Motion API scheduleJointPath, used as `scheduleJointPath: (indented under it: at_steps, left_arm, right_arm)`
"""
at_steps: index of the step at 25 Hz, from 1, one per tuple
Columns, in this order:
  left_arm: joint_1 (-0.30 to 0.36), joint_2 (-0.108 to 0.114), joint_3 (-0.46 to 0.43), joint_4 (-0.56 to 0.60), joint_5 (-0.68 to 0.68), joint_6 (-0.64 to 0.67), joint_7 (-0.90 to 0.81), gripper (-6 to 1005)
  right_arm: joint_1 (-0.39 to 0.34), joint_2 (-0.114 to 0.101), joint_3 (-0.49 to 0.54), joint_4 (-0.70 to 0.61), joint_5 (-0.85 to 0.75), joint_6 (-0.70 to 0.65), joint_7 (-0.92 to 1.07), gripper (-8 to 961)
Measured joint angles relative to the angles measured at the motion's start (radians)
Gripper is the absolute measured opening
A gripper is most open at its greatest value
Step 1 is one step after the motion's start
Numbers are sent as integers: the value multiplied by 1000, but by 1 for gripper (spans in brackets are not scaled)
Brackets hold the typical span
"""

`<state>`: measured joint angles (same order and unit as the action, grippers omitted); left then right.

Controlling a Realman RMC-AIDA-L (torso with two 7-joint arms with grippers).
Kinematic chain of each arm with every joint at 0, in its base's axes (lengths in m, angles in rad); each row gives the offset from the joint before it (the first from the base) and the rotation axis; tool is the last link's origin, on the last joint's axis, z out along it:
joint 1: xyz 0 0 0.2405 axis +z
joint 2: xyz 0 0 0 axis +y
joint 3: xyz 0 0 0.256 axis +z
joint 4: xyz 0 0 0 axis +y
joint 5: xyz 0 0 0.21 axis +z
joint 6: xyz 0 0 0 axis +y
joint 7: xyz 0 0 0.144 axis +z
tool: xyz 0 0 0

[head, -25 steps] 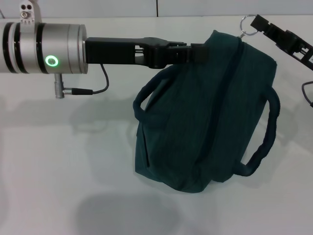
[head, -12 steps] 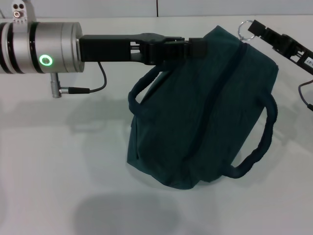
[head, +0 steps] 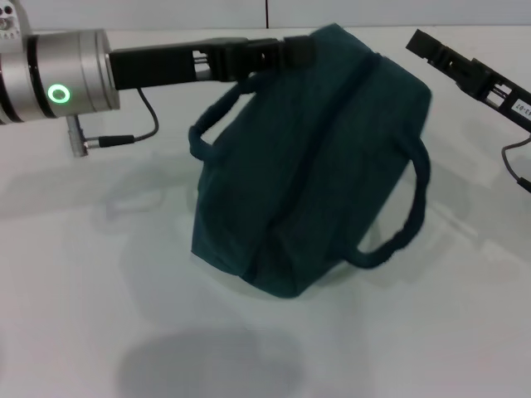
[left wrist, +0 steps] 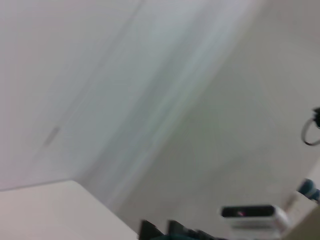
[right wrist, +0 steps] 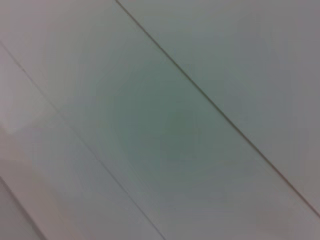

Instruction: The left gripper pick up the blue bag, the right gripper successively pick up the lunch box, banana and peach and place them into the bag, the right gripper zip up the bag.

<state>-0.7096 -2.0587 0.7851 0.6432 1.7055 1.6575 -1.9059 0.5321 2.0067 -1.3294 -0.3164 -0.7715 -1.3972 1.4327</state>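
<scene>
I'm counting one blue bag (head: 315,157) on the table (head: 99,290) — zipped shut, so nothing inside shows. Two loop handles on it: one (head: 217,116) on the side toward my left arm, one (head: 398,224) on the opposite side. Two grippers in the head view — the left gripper (head: 294,51) and the right gripper (head: 419,40). One green ring light (head: 58,94) on the silver arm. One thin cable (head: 137,124) hanging under it.

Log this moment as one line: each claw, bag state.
left claw: shut on dark teal fabric bag top edge | right claw: off the bag, grip unclear | bag: zipped, tilted on white table
</scene>
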Motion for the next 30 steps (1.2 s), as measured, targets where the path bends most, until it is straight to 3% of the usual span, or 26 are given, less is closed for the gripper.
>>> scheduleJointPath:
  at_steps: [7,13,18,23,30]
  left_arm:
    - [10,2,-11,-24,-1,-113,1,143]
    - [13,-21,-19,-47,-1,-246,14,154]
    - [18,-22,-22,-49,-6,-298,39,163]
    - [31,-20,-22,-43,-50,-302,81,405]
    - [35,7,-21,23,-103,-236,101,590]
  right_arm:
    - [-32,-5,47,5,8,11,2,430]
    - [-74,-7,107,-3,9,-4,2,541]
    - [-75,-13,103,-5,1,-27,-1,779]
    - [-69,-26,100,-7,-26,-58,-13,872]
    - [-71,-46,102,-68,-131,-180,-112,871]
